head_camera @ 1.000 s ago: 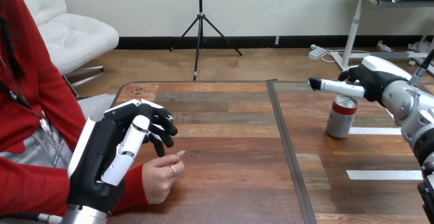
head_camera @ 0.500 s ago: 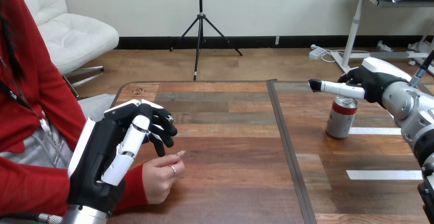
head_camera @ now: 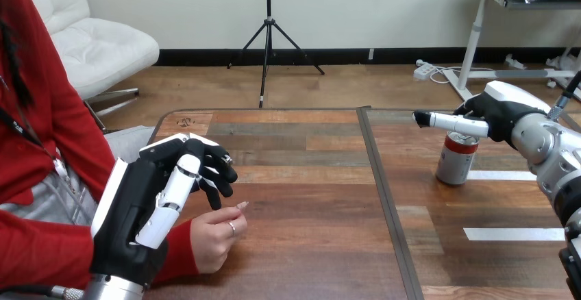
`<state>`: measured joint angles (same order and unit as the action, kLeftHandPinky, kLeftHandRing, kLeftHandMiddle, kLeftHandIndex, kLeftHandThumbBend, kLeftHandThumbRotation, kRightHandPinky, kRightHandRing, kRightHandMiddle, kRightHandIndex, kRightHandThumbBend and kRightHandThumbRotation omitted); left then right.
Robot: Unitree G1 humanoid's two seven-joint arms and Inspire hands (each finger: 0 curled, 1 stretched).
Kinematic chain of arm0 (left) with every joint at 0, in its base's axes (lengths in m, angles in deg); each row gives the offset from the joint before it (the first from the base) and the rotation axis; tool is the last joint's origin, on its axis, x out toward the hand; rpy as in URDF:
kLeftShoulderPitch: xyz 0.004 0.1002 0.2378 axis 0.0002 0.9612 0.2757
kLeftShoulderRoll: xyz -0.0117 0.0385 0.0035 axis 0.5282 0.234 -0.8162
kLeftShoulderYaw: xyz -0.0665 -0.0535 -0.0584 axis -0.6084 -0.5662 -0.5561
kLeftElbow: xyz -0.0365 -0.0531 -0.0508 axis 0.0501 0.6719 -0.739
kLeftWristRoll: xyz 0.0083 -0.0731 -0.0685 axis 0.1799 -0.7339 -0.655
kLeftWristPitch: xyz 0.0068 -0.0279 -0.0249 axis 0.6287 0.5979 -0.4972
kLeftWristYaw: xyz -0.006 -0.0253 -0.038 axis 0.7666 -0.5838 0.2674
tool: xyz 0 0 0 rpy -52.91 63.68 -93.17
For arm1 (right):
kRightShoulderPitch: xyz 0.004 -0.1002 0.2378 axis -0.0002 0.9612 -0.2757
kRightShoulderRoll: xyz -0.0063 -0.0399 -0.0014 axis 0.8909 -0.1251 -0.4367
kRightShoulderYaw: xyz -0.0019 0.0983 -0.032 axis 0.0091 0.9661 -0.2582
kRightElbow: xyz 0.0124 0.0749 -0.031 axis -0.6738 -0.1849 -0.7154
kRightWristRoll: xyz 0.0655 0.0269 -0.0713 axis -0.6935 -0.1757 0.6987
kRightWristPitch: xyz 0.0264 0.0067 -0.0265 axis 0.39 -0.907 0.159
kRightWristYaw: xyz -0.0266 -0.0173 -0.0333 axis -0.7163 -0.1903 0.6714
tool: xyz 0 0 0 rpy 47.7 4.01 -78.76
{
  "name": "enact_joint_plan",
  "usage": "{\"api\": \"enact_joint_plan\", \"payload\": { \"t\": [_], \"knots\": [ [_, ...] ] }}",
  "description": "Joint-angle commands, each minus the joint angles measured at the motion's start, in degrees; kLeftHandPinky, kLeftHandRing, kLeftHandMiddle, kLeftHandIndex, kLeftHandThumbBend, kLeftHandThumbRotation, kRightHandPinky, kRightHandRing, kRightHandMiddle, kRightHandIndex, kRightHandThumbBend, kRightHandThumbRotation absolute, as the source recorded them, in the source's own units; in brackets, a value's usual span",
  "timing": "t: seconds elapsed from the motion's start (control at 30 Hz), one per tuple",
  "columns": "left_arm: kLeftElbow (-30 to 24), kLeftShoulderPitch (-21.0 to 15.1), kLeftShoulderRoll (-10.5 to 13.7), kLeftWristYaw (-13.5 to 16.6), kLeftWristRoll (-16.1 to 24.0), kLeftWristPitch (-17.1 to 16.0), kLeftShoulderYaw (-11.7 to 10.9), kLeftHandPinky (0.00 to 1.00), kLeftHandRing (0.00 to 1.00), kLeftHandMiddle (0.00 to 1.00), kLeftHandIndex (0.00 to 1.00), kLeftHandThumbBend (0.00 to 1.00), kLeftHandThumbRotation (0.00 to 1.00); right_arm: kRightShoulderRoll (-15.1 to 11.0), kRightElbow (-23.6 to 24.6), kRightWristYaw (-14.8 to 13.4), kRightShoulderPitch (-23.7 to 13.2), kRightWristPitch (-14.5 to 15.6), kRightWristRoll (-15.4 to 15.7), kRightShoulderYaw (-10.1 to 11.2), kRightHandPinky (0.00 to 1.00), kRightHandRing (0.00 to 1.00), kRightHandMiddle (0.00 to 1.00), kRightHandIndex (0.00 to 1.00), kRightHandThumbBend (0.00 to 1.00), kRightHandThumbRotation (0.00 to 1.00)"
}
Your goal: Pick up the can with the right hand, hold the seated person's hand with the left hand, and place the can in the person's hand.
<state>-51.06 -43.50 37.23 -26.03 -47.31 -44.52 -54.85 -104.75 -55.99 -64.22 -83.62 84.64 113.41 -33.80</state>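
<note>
Head cam, single moment.

Obj: red-and-silver cylindrical metal can [head_camera: 456, 161], upright on the brown wooden plank table [head_camera: 308, 197], R half, just R of the dark centre seam [head_camera: 384, 197]. A white tape strip [head_camera: 497, 175] lies on the table just beside the can's base. A 2nd white tape strip [head_camera: 514, 233] lies nearer the robot.

R hand [head_camera: 500, 111]: hangs over the can, back up. One straight white digit w/ black tip [head_camera: 438, 119] points to the view's left and crosses the can's top rim. Contact w/ rim: can't tell. Nothing wrapped round the can body. Other digits mostly hidden behind the palm.

L hand [head_camera: 137, 204]: raised above the table at the view's left, thumb side toward cam. Fingers [head_camera: 218, 170] curled inward, w/ nothing btwn them.

Person's hand [head_camera: 216, 235]: rests on the table at the view's left in a loose fist, red sleeve at the wrist. It sits below and just R of the L hand. L fingers are above it, not round it.
</note>
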Motion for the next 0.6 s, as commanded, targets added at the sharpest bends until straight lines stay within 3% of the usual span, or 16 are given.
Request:
{"api": "enact_joint_plan", "payload": {
  "t": [0.0, 0.57],
  "knots": [
    [-0.26, -3.01, 0.04, -0.35, 0.00, -1.49, -0.04, 0.25, 0.38, 0.44, 0.44, 0.15, 0.73, -0.32, 0.67, -0.80, -1.49, -0.97, -0.10, -0.75, 0.73, 0.79, 0.79, 0.76, 0.96, 1.00],
    [-0.34, -3.11, 0.10, -0.74, -0.42, -1.27, -0.29, 0.25, 0.39, 0.45, 0.44, 0.15, 0.75, -0.31, 0.78, -0.31, -1.93, -0.64, -0.12, -1.56, 0.67, 0.72, 0.73, 0.68, 0.95, 1.00]
  ]
}}
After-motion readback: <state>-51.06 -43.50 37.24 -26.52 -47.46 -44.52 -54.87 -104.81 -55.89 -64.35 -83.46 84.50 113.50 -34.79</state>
